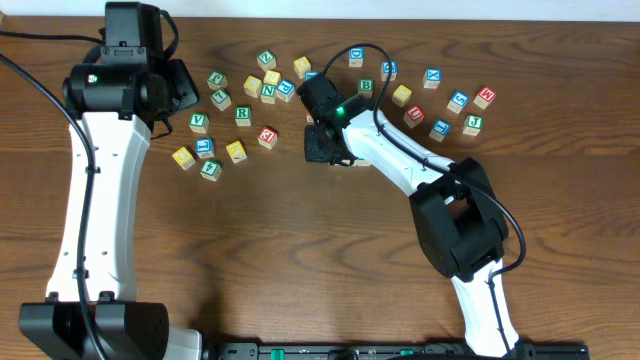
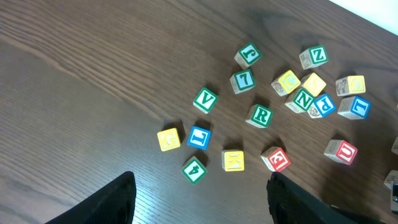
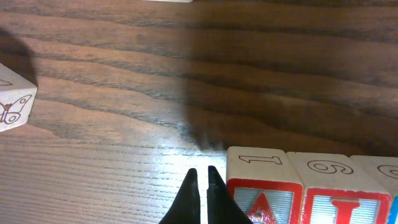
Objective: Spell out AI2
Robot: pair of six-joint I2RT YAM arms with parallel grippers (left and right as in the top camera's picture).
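Note:
In the right wrist view a wooden cube with a red "A" (image 3: 264,186) stands touching a cube with a red "I" (image 3: 333,193). A third cube (image 3: 385,177) touches the "I" at the frame's right edge; it shows a blue sliver but its character is cut off. My right gripper (image 3: 203,173) is shut and empty, low over the table just left of the "A" cube. In the overhead view it (image 1: 322,148) and its arm hide the row. My left gripper (image 2: 200,182) is open and empty, high above the left cluster; it also shows in the overhead view (image 1: 185,85).
Loose alphabet cubes lie scattered at the back of the table, one cluster left of centre (image 1: 243,115) and one to the right (image 1: 445,105). A cube with a butterfly picture (image 3: 12,106) sits left of my right gripper. The green "4" cube (image 2: 194,169) lies under my left gripper.

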